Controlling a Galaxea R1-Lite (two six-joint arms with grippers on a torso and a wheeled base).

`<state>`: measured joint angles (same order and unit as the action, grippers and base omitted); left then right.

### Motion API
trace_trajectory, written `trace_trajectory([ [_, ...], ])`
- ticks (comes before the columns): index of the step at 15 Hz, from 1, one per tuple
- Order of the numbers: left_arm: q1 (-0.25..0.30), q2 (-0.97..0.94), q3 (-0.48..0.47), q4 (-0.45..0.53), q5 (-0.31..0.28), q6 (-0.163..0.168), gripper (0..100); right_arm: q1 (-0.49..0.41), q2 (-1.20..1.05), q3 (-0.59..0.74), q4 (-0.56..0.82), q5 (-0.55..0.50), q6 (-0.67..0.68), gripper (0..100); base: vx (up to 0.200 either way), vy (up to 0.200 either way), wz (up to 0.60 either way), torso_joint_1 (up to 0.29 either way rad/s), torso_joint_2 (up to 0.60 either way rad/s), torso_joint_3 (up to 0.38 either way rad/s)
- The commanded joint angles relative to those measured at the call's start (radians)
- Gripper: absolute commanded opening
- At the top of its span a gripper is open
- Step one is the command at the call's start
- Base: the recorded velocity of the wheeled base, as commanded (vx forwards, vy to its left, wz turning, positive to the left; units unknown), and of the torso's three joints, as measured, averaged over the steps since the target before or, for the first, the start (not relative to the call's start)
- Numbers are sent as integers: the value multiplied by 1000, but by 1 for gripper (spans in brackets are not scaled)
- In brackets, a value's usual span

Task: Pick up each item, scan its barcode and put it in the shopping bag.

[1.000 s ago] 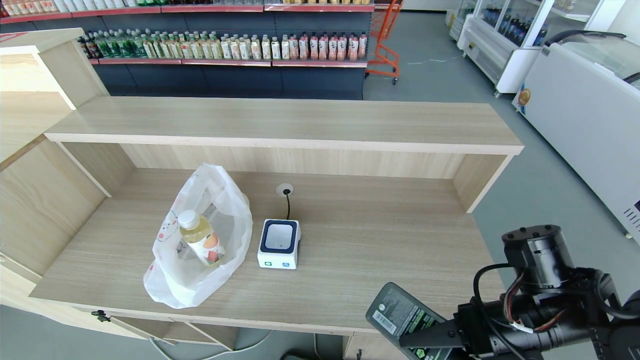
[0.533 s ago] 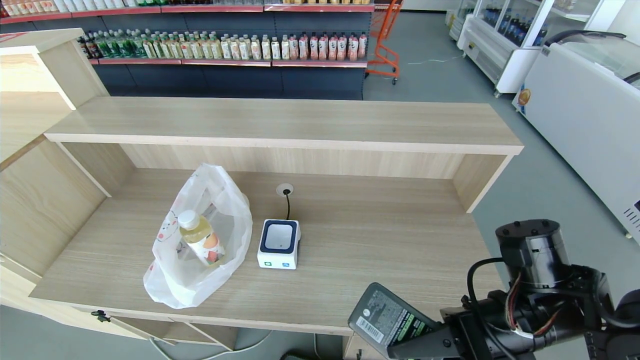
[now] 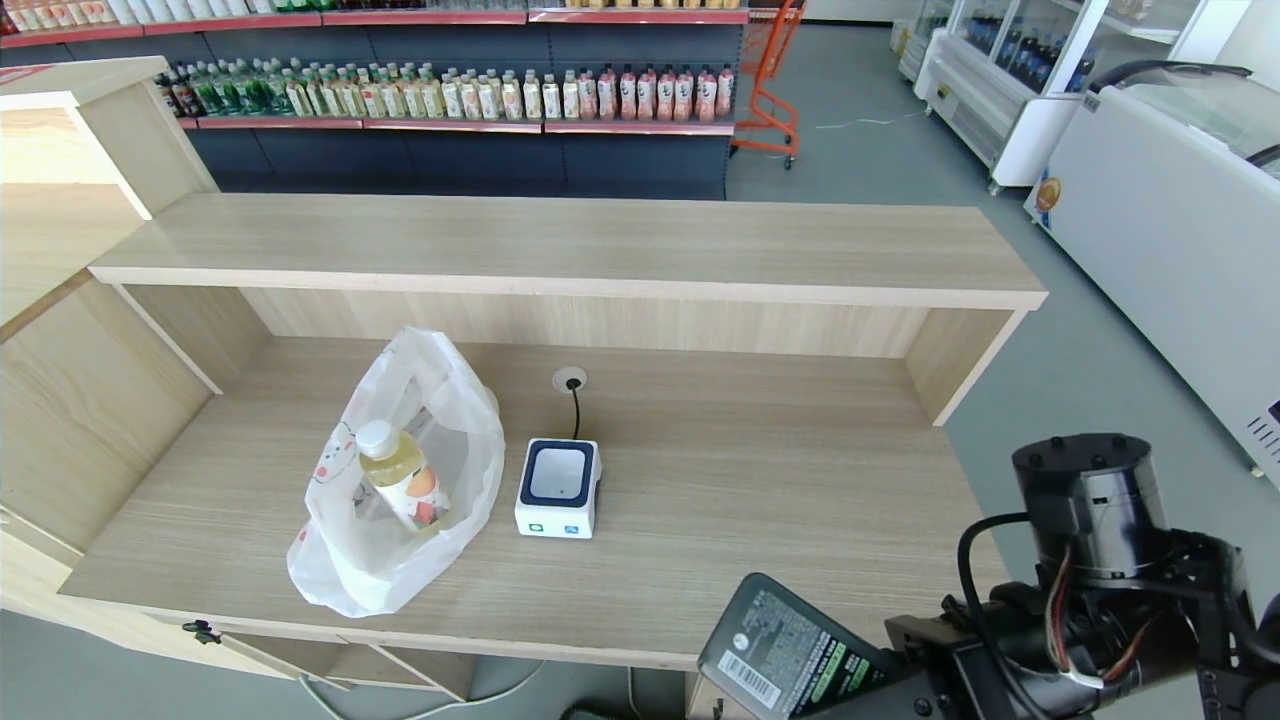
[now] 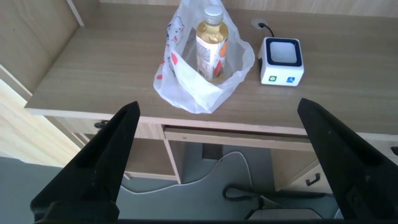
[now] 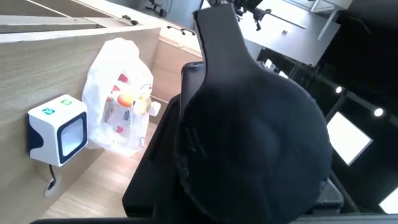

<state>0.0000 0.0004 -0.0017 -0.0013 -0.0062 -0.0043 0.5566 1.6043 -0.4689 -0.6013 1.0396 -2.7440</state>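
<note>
At the near right edge of the wooden surface, the right jaws pinch a dark flat packet, now shifted left toward the white box scanner, barcode up; scanning likely follows. The left jaws stand spread, empty.

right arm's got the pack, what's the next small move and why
Probably carry the pack left and forward toward the scanner, turning it over on the way. The right gripper holds it by the counter's front edge, well off from the scanner, and its barcode faces up while the scanner faces up too, so it likely cannot be read yet.
</note>
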Motion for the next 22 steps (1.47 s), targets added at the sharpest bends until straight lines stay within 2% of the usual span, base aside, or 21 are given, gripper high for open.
trace_trajectory([
  [1, 0, 0, 0, 0, 0, 0, 100, 0, -17, 3, 0, 0, -2, 0, 0, 0, 0, 0, 0, 0],
  [9, 0, 0, 0, 0, 0, 0, 100, -1, -26, 4, 0, 4, -8, 0, 0, 0, 0, 0, 0, 0],
  [14, 0, 0, 0, 0, 0, 0, 100, -7, -24, 4, 6, 46, -13, 0, 0, 0, 0, 0, 0, 0],
  [15, 0, 0, 0, 0, 0, 0, 100, -20, -35, -22, 18, 43, 92, 0, 0, 0, 0, 0, 0, 0],
  [16, 0, 0, 0, 0, 0, 0, 100, -41, -64, -42, 21, 37, 279, 0, 0, 0, 0, 0, 0, 0],
  [17, 0, 0, 0, 0, 0, 0, 100, -118, -115, -46, 21, 2, 524, 0, 0, 0, 0, 0, 0, 0],
  [18, 0, 0, 0, 0, 0, 0, 100, -173, -158, -34, 23, -41, 678, 0, 0, 0, 0, 0, 0, 0],
  [19, 0, 0, 0, 0, 0, 0, 100, -265, -242, -11, 8, -113, 955, 0, 0, 0, 0, 0, 0, 0],
  [20, 0, 0, 0, 0, 0, 0, 100, -374, -287, 10, 23, -130, 1118, 0, 0, 0, 0, 0, 0, 0],
  [22, 0, 0, 0, 0, 0, 0, 100, -451, -360, 21, 121, -135, 1483, 0, 0, 0, 0, 0, 0, 0],
])
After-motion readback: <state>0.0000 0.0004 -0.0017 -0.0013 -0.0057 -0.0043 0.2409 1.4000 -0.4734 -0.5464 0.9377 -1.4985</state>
